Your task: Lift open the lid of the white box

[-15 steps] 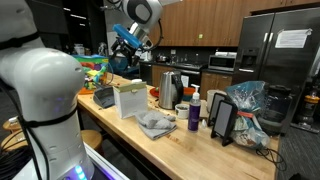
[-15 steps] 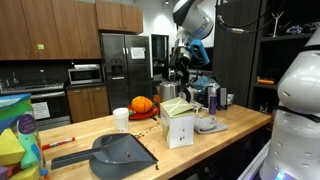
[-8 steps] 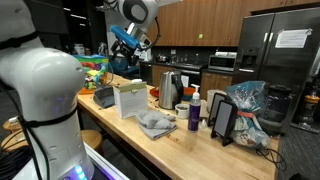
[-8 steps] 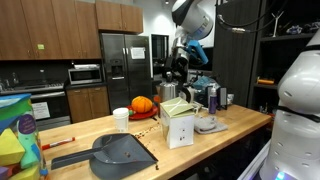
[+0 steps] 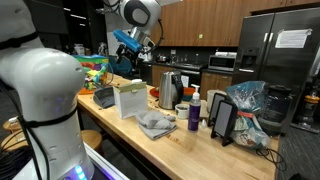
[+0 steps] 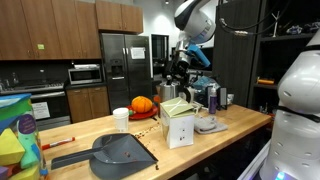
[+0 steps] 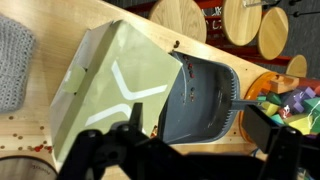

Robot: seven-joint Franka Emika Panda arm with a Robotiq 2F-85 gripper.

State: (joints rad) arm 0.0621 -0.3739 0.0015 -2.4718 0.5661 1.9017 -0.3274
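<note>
The white box (image 6: 179, 125) (image 5: 130, 101) stands mid-counter, its lid (image 6: 176, 105) lying shut on top. From the wrist view I look down on the lid (image 7: 118, 88), pale with white tape lines, filling the left half. My gripper (image 6: 178, 74) hangs a short way above the box, touching nothing. Its dark fingers (image 7: 268, 128) stand wide apart at the bottom of the wrist view, so the gripper (image 7: 196, 142) is open and empty, over the box's edge next to the dustpan.
A grey dustpan (image 7: 203, 95) (image 6: 121, 152) lies beside the box. Also on the wooden counter (image 6: 90, 128) are a grey cloth (image 5: 155, 124), steel kettle (image 5: 169, 82), purple bottle (image 5: 194, 116), paper cup (image 6: 121, 118) and pumpkin (image 6: 143, 104). Toys (image 7: 291, 103) sit at the counter's end.
The arm has shifted only slightly above the box. The box, its shut lid and everything on the counter stay where they were.
</note>
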